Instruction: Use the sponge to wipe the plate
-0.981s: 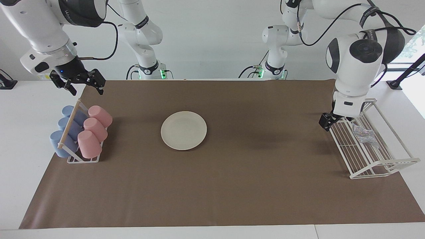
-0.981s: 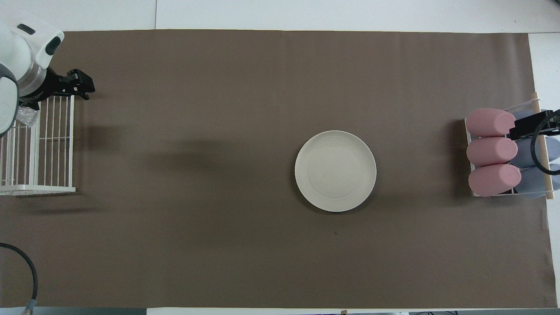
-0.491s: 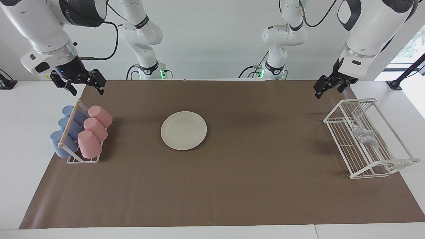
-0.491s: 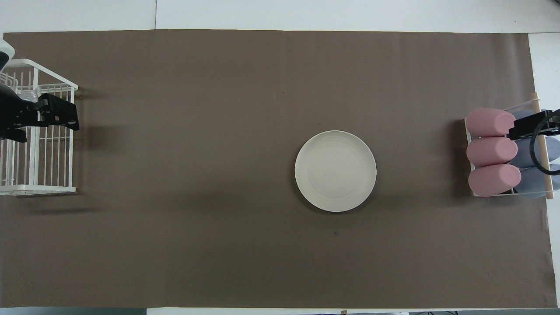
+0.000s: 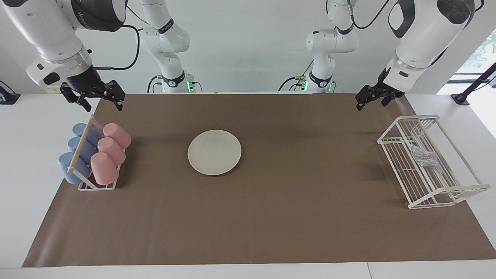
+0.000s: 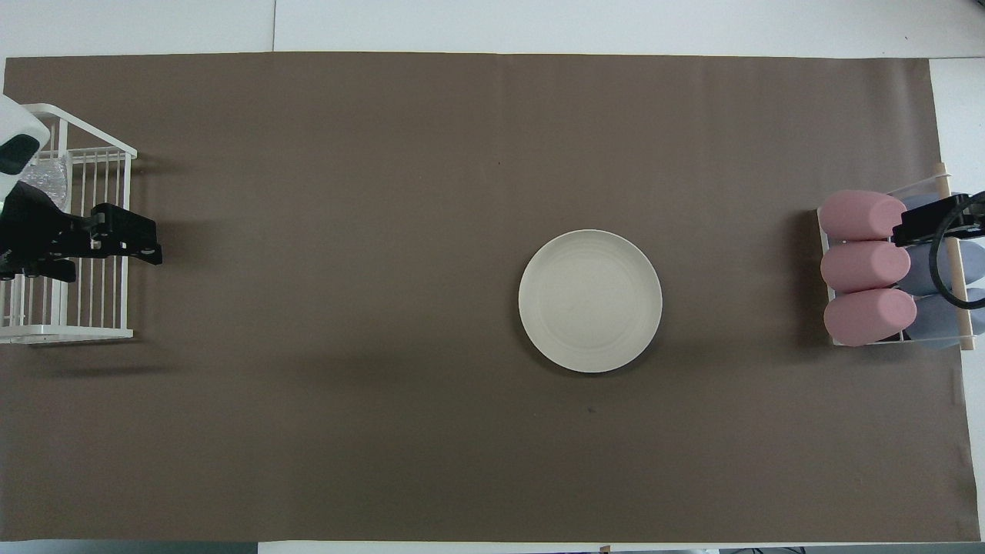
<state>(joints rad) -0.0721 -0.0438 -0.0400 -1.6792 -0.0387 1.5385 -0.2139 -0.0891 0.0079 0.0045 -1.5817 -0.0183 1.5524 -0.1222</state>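
The cream-white plate (image 5: 214,152) lies flat and bare on the brown mat near the table's middle; it also shows in the overhead view (image 6: 590,301). The silvery sponge (image 5: 425,158) lies in the white wire rack (image 5: 445,192) at the left arm's end, and shows in the overhead view (image 6: 46,175). My left gripper (image 5: 371,100) is open and empty, raised over the rack's edge that faces the plate (image 6: 129,240). My right gripper (image 5: 99,99) is open and empty, and waits in the air over the cup rack (image 6: 935,215).
A small rack (image 5: 97,186) at the right arm's end holds pink cups (image 5: 110,151) and blue cups (image 5: 77,155) on their sides. The wire rack (image 6: 65,333) has raised rims. The brown mat (image 5: 294,193) covers most of the white table.
My left gripper has risen out of the wire rack, empty, and drawn back toward the robots. The sponge stays in the rack. The right arm has barely moved.
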